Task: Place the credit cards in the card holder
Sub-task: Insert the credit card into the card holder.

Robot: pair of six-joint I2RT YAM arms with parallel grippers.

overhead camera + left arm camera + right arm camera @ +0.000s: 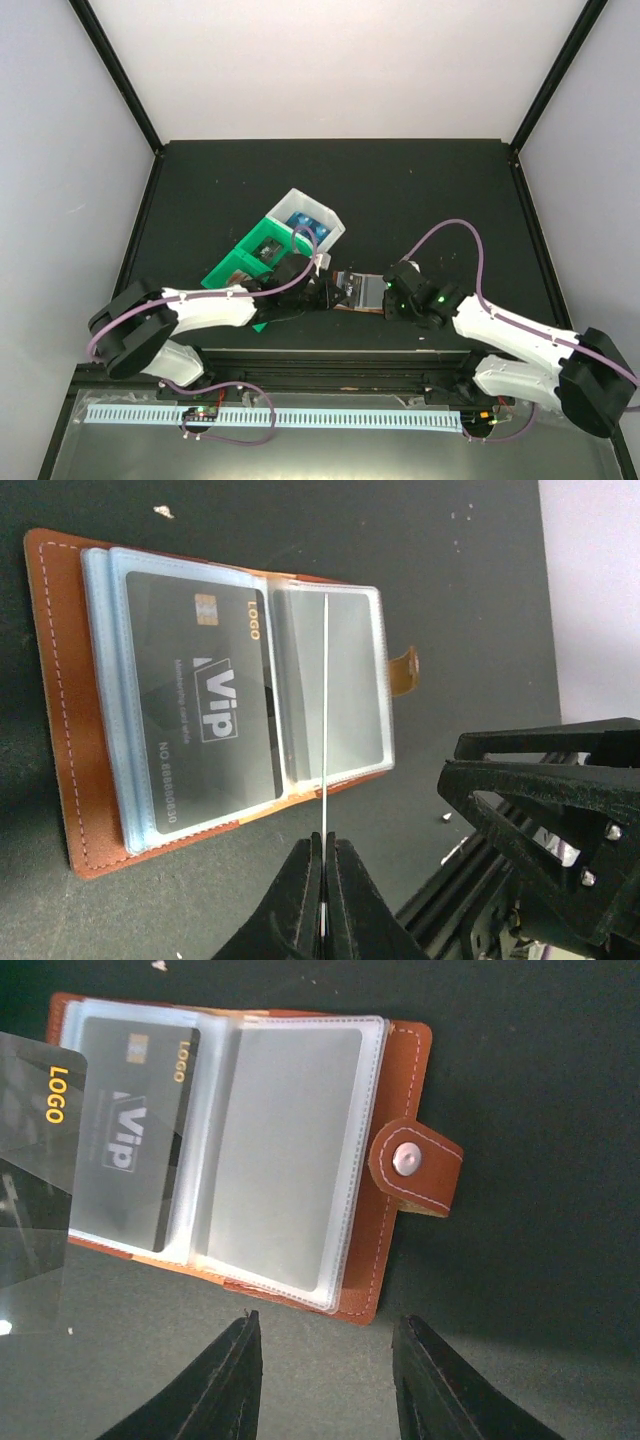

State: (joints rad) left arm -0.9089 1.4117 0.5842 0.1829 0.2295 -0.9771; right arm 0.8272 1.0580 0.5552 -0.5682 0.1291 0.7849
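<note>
The left claw (324, 865) is found closed on a black card (325, 710), which is held on edge over the card holder (58, 700); contact between the two cannot be determined. The right claw (325, 1375) is seen with its fingers apart, just near of the card holder. The card holder is laid open on the tabletop (420, 190), and a VIP card (205, 705) is lodged in one clear pocket. Beyond the card holder, to its left, a green-and-white tray (222, 270) is noted, with a blue card (305, 222) in its white compartment.
</note>
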